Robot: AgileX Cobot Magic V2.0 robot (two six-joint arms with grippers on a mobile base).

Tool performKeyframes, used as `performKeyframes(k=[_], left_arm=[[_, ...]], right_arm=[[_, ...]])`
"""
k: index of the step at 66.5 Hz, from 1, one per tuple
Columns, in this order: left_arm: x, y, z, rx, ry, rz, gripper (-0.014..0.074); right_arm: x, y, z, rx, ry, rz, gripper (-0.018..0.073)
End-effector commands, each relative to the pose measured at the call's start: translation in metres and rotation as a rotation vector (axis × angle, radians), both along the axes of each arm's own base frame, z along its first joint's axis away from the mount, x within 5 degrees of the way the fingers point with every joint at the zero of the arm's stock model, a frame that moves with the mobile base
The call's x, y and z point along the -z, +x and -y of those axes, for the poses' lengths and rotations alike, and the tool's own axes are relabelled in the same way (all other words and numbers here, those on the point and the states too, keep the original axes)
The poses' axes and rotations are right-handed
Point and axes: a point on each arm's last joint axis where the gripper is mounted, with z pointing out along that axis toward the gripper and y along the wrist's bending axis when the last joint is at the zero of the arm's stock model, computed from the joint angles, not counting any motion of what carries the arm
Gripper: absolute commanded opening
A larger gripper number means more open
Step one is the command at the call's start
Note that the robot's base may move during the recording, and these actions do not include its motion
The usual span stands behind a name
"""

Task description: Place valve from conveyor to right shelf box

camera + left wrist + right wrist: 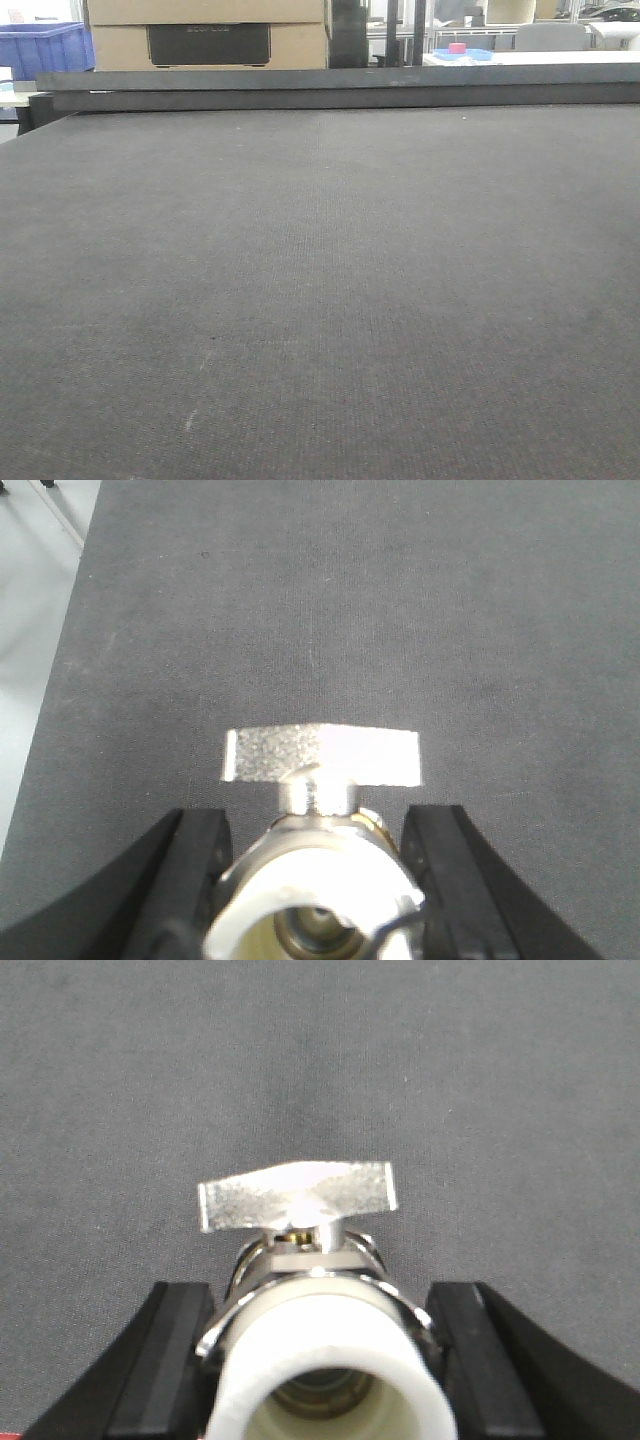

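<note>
Your left gripper (320,820) has its jaws clamped on the left valve (320,865), and the black fingers (195,865) press its metal body from both sides. The long axis of the body runs straight along the jaws, with the white open end toward the wrist. The flat handle (320,755) lies crosswise just past the fingertips. Below is the conveyor (400,600), and its left edge is near.

Your right gripper (322,1295) has its jaws closed on the right valve (330,1360) in the same way, with the handle a little tilted. I cannot tell if either valve rests on the belt or hangs above it.

No shelf box shows in any view. Since it is on the right, I judge the right arm is nearer.
</note>
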Motion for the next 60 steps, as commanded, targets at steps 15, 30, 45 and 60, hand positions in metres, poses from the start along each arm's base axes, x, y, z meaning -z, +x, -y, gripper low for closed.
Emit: performKeyframes(k=[15, 30, 45, 60], left_arm=[[-0.0047, -0.0013, 0.0006, 0.0, -0.012, 0.044, -0.0111], [-0.0047, -0.0013, 0.0006, 0.0, -0.012, 0.044, -0.0111], [-0.0047, -0.0013, 0.0006, 0.0, -0.012, 0.044, -0.0111], [-0.0047, -0.0013, 0.0006, 0.0, -0.012, 0.044, -0.0111]], right_arm=[[-0.0063, 0.0007, 0.0008, 0.009, -0.001, 0.072, -0.0169], [-0.0063, 0.0007, 0.0008, 0.009, -0.001, 0.072, -0.0169], [-0.0063, 0.0007, 0.0008, 0.009, -0.001, 0.072, -0.0169], [-0.0063, 0.0007, 0.0008, 0.009, -0.001, 0.072, -0.0169]])
